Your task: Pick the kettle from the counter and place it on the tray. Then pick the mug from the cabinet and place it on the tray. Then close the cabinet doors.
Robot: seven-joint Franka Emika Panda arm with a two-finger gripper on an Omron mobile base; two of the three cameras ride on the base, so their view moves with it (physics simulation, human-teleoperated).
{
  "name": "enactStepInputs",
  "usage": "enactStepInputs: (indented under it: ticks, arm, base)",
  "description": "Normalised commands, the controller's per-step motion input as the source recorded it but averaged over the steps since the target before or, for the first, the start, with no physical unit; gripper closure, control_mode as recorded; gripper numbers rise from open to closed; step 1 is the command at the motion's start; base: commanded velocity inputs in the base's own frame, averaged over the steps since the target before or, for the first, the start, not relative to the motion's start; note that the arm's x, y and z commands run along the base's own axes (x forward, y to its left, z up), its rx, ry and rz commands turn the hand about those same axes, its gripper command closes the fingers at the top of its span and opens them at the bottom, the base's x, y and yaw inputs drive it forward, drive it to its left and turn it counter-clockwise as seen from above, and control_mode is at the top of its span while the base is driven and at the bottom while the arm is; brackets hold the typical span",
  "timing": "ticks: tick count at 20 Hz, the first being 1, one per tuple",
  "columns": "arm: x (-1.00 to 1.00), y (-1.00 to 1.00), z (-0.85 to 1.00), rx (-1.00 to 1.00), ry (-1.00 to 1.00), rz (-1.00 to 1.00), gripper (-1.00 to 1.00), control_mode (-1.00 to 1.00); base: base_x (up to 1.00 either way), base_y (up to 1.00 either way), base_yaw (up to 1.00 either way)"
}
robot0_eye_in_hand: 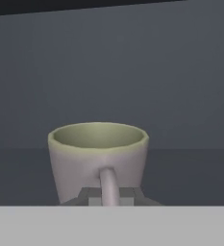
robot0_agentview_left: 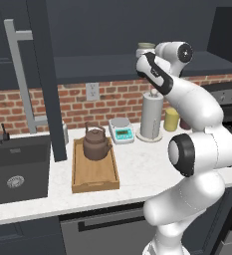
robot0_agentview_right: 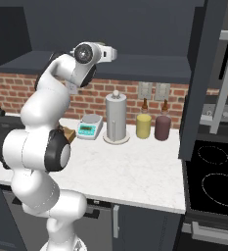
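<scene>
A: Where is the kettle (robot0_agentview_left: 97, 143)?

B: Upright on the far end of the light-wood tray (robot0_agentview_left: 94, 180), which lies on the white marble counter (robot0_agentview_left: 137, 169) just right of the dark sink (robot0_agentview_left: 15, 172).

A: And the mug (robot0_eye_in_hand: 98, 161)?

B: On the dark shelf inside the upper cabinet (robot0_agentview_left: 112, 64). In the hand view it stands upright, greenish inside, its side handle pointing straight at the camera. From the left base view its rim (robot0_agentview_left: 146, 48) peeks out beside the arm's wrist.

A: What about the gripper (robot0_eye_in_hand: 110, 197)?

B: It is raised to shelf level, right in front of the mug, the handle just at the fingertips. Whether the claw is released or clenched, I cannot tell.

A: The cabinet doors?

B: Both open: one (robot0_agentview_left: 45, 79) juts out over the tray's left side, the other (robot0_agentview_right: 203, 73) stands by the stove (robot0_agentview_right: 214, 179).

A: Anything else on the counter?

B: A paper-towel roll (robot0_agentview_right: 116, 117), a small scale (robot0_agentview_right: 89, 126), a yellow jar (robot0_agentview_right: 144, 125) and a maroon jar (robot0_agentview_right: 162, 127)
</scene>
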Motion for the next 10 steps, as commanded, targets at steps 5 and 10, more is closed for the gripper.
enactStepInputs:
  ticks: [5,10]
  arm:
    - [-0.01,0.00,0.00,0.00,0.00,0.00,1.00,-1.00]
    - [-0.22,0.00,0.00,0.00,0.00,0.00,1.00,-1.00]
  base:
    - [0.00,0.00,0.00]
    - [0.00,0.00,0.00]
